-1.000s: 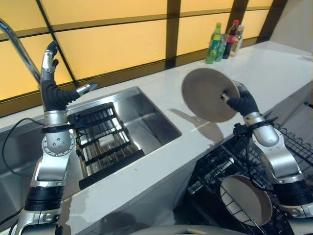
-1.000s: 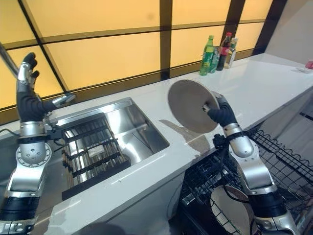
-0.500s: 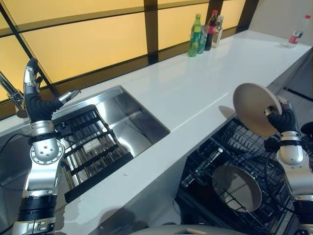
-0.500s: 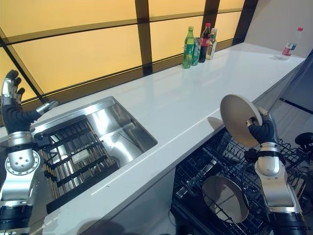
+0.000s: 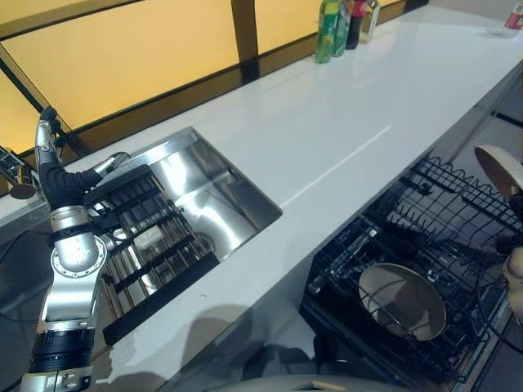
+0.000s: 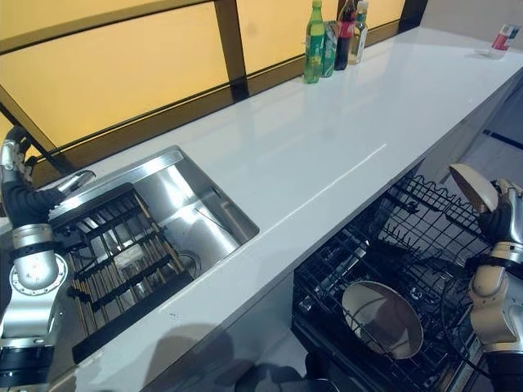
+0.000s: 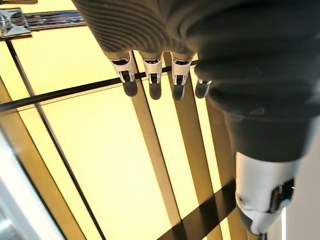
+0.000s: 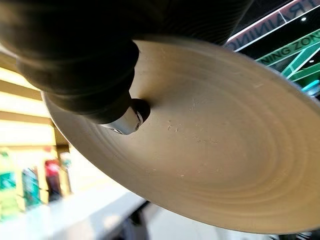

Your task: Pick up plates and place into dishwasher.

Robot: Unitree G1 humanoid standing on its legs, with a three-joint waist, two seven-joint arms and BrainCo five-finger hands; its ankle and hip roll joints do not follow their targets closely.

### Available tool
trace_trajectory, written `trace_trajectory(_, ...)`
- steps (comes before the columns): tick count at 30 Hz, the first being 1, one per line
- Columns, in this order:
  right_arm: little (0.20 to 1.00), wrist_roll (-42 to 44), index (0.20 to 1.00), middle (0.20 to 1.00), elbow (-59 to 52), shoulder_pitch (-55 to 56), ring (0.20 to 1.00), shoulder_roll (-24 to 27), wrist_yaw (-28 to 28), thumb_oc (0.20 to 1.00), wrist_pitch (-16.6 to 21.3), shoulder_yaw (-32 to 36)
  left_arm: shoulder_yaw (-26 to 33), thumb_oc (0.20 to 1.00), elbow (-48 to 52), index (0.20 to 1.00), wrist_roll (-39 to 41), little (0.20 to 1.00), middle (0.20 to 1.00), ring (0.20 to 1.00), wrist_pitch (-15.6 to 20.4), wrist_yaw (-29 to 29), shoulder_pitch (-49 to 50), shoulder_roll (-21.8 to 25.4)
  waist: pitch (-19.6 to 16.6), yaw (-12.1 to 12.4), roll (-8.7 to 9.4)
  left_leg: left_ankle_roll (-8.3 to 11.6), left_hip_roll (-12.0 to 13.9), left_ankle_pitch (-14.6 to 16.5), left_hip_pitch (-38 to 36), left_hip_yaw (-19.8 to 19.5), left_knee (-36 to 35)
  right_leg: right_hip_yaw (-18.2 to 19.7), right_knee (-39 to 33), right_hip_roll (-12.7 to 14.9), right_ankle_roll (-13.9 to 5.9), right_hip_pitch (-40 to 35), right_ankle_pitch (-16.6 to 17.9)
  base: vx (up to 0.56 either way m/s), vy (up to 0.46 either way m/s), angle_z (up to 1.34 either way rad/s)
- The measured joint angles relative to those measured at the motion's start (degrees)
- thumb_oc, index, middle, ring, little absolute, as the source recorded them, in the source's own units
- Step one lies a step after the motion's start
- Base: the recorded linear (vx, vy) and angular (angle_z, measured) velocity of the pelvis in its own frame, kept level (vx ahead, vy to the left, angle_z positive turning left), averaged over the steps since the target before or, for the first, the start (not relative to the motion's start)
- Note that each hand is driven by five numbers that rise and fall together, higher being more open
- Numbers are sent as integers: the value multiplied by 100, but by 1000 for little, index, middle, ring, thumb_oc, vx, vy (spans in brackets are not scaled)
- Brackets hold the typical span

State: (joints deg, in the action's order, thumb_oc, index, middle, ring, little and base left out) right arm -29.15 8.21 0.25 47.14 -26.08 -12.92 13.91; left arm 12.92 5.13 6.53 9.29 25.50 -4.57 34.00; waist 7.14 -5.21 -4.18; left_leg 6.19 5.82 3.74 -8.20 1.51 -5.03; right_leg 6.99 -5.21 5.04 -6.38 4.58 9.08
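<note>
A beige plate is pinched upright in my right hand, over the right side of the open dishwasher's black wire rack. Up close, the thumb presses on the plate's face. A second beige plate leans in the rack's lower part, also seen as the plate. My left hand is raised with straight fingers above the sink, holding nothing.
A steel sink with a black drying rack is set in the white counter. Several bottles stand by the yellow window at the back. One small bottle is at the far right.
The camera has swung down and to the right. My right hand has carried the plate farther right and lower, over the dishwasher rack. The left hand stays raised.
</note>
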Motion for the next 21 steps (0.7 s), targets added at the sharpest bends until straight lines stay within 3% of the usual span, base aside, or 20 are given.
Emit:
trace_trajectory(4, 200, 0, 200, 200, 251, 2, 200, 150, 3, 200, -45, -77, -5, 1000, 1, 1000, 0, 1000, 1000, 1000, 1, 93, -26, 1, 99, -27, -100, 19, 10, -16, 130, 1, 4, 3, 3, -17, 5, 168, 24, -68, -61, -1)
trace_trajectory(12, 200, 10, 200, 200, 687, -27, 200, 222, 92, 200, -9, -539, -42, 1000, -1, 1000, -2, 1000, 1000, 1000, 6, 296, -212, 83, 439, -35, -115, 32, 8, -24, 309, -4, 45, 11, 4, -20, 18, 336, 59, -69, -36, 0)
trace_trajectory(21, 200, 213, 200, 200, 878, -518, 200, 259, 484, 200, 352, -1121, -132, 1000, -101, 1000, -5, 1000, 1000, 1000, 66, 538, -578, 131, 880, -40, -228, 56, 0, -44, 582, -6, 125, 28, 5, -15, 26, 576, 122, -76, -21, -1)
